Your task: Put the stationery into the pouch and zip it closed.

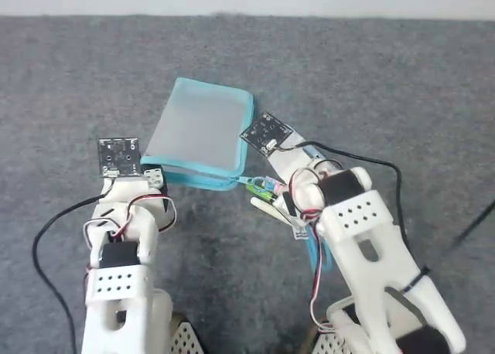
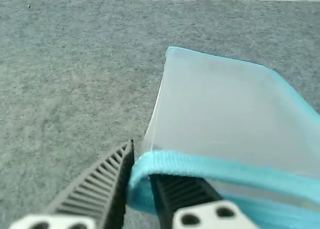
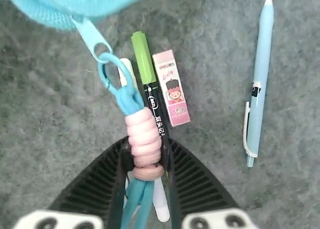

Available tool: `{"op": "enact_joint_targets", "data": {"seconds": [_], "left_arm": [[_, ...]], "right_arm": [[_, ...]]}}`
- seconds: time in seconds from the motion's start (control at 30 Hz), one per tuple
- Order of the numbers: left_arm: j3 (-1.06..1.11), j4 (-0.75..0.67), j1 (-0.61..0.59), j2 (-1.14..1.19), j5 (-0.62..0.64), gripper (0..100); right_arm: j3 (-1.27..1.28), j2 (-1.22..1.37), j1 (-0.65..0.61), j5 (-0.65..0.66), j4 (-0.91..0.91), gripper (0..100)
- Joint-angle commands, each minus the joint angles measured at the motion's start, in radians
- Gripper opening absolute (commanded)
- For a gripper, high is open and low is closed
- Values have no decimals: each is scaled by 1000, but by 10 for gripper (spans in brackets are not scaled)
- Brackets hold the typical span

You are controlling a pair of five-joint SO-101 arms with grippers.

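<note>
Overhead, the pouch (image 1: 201,130) lies flat on the surface (image 1: 77,76), between its middle and far edge. From the left wrist, the left fingers (image 2: 100,184) are pinched tight on the pouch's teal near edge. From the right wrist, the right fingers (image 3: 195,179) are clamped on the zip pull (image 3: 144,139). The green marker (image 3: 145,64), pink eraser (image 3: 171,89) and blue pen (image 3: 260,84) lie on the surface just beyond, outside the pouch. By my reading nothing is loaded yet, so filling and zipping both remain.
</note>
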Motion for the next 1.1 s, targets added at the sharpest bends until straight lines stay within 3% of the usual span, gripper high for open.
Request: {"op": "enact_joint_targets", "data": {"seconds": [0.0,0.27,0.37,0.67,1.07], "left_arm": [[-85,-35,-57,-3,17,12],[-85,-35,-54,-2,18,12],[-85,-35,-54,-2,21,12],[-85,-35,-52,-2,20,12],[-77,-34,-54,-2,18,12]], "right_arm": [[-35,10,48,2,50,36],[-35,-56,48,25,179,333],[-35,-68,58,81,222,333],[-121,-30,197,91,150,286],[-420,515,269,146,12,277]]}}
